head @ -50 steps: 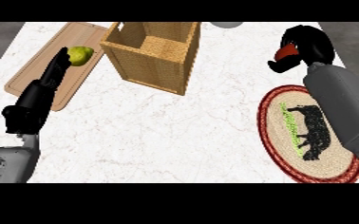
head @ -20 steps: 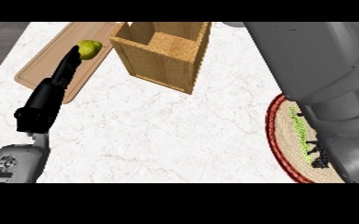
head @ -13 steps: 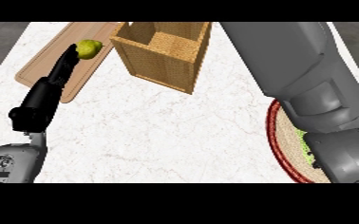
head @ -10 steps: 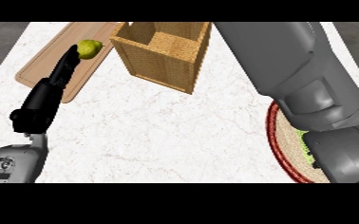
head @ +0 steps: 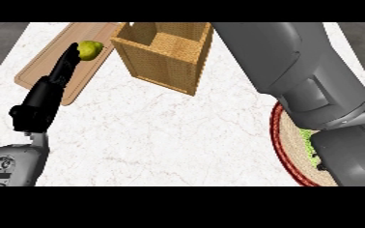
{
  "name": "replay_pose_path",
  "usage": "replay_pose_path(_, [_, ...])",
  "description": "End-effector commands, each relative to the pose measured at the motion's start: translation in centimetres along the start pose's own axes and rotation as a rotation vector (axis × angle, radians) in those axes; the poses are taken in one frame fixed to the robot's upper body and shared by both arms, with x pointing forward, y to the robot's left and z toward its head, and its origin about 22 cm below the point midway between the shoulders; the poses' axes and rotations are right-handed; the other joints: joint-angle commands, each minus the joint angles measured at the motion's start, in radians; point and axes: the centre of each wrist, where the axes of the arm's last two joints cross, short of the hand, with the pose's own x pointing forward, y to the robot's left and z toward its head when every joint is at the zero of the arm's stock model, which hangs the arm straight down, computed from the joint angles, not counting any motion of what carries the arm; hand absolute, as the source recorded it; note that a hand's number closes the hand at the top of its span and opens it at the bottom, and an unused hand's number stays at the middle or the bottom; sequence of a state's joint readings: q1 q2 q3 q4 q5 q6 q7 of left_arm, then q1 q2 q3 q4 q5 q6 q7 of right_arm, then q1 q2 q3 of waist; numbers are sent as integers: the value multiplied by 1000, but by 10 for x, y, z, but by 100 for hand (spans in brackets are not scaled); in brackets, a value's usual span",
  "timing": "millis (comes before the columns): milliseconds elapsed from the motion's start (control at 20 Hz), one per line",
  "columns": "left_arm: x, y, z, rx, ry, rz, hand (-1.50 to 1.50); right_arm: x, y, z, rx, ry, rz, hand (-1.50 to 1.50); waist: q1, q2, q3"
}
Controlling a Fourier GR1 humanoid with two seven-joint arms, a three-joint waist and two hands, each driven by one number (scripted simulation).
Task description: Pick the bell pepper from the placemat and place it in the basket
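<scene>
Task's thing: a red bell pepper, seen earlier in the right hand, near the round woven placemat with a red rim, at the table's right side. None of it shows now.
Right arm: the wide grey right forearm runs from the top of the view down over the placemat.
Right hand: it does not show, so I cannot tell how its fingers stand or how they lie to the bell pepper.
Left hand: the black left hand is at the view's left, stretched up and to the right.
Left fingers: the fingers are straight and close together, clamped on nothing.
Fingertips: they end at the left side of a small yellow-green fruit; whether they touch it I cannot tell.
Fruit's place: on a light wooden cutting board at the upper left.
Pepper to left fingers: the pepper does not show, so I cannot tell how it lies to them.
Basket: a tall rectangular woven wicker basket stands just right of the cutting board, its open mouth showing.
Table: white marble.
</scene>
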State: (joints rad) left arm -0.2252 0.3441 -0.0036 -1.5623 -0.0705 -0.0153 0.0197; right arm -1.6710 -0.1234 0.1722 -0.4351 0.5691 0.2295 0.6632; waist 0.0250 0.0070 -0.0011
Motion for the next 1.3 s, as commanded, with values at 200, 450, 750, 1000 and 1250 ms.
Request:
replay_pose_path(200, [-11, -6, -5, 10, 8, 3, 0, -7, 3, -7, 121, -50, -91, -150, -4, 2, 0])
replay_pose_path(450, [-19, 8, 2, 1, -2, -1, 0, -3, 1, -5, 20, -75, -241, -150, 2, 2, 0])
replay_pose_path(750, [4, -5, -5, -5, -17, 0, 0, -31, -15, -11, -211, -7, -629, -150, -1, 3, 1])
replay_pose_path(1000, [-6, 11, 6, 9, 20, 11, 0, -77, -34, -18, -368, 82, -762, -150, -15, -6, 1])
replay_pose_path(1250, [-18, 19, 8, 30, 24, 9, 0, -144, -47, -25, -496, 170, -860, -150, -28, -7, 1])
